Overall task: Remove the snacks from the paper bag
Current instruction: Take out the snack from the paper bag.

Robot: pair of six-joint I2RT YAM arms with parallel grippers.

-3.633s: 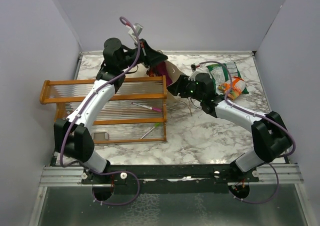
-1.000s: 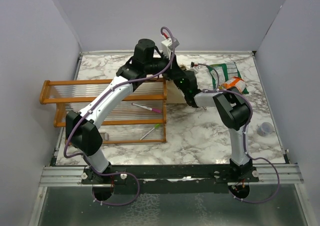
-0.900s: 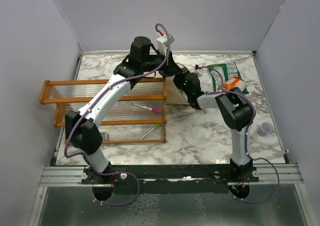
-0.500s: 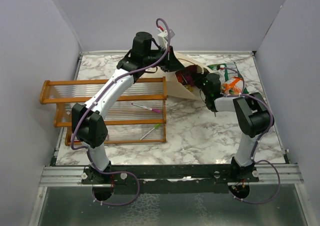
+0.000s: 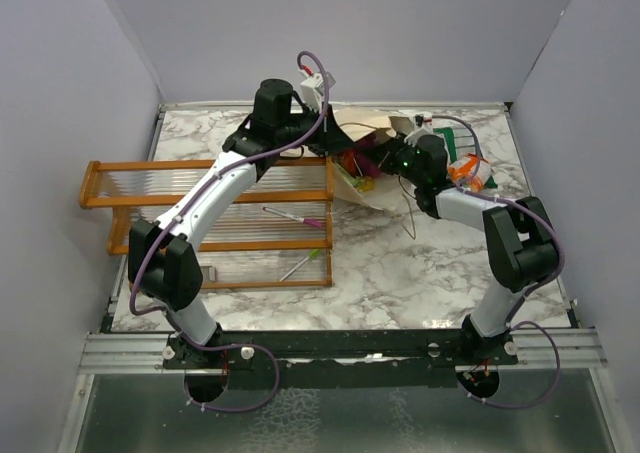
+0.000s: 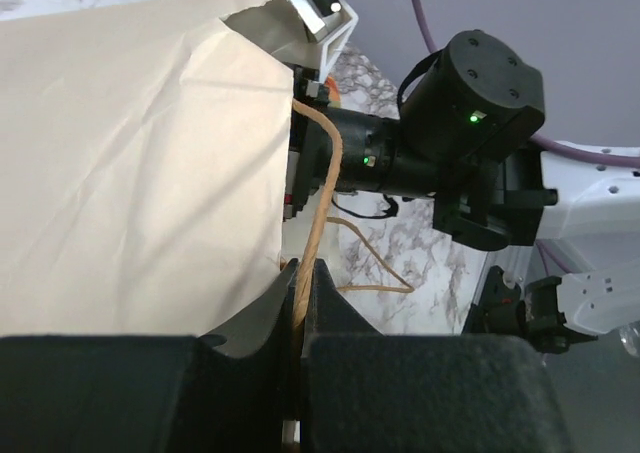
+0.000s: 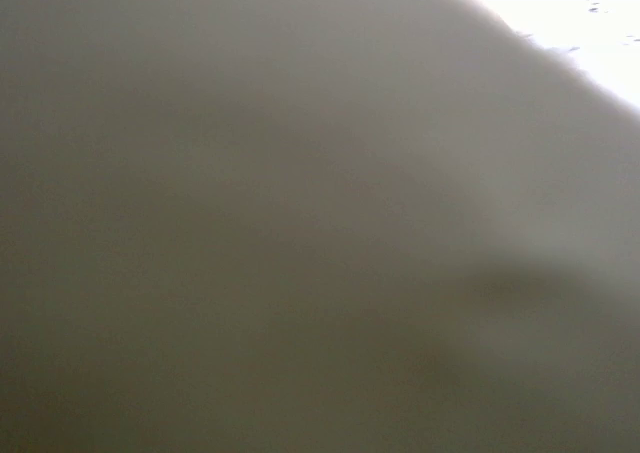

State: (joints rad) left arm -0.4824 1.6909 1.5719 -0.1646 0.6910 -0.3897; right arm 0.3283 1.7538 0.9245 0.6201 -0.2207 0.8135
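Over on the left stands the rack (image 5: 200,163), which has no part in this. Past it, the left claw (image 6: 303,293) is pinched tight on the handle (image 6: 322,173) at the bag's edge and holds the bag (image 6: 130,163) up by it. The bag lies tipped at the far middle of the table (image 5: 400,263), its mouth open toward the right.

Bright packets (image 5: 355,163) show just inside that mouth, yellow, red and magenta among them, so a good share of the work is left. The right claw (image 5: 392,159) reaches into the opening with its fingers closed. Its own camera shows only a grey blur, so I cannot tell whether it has hold of a packet or of nothing.

Further right, near the far right corner, a few loose packets (image 5: 468,171) lie on the table just beside the right arm, an orange one plainest. I would judge the job partly done, with some out and several to fetch.
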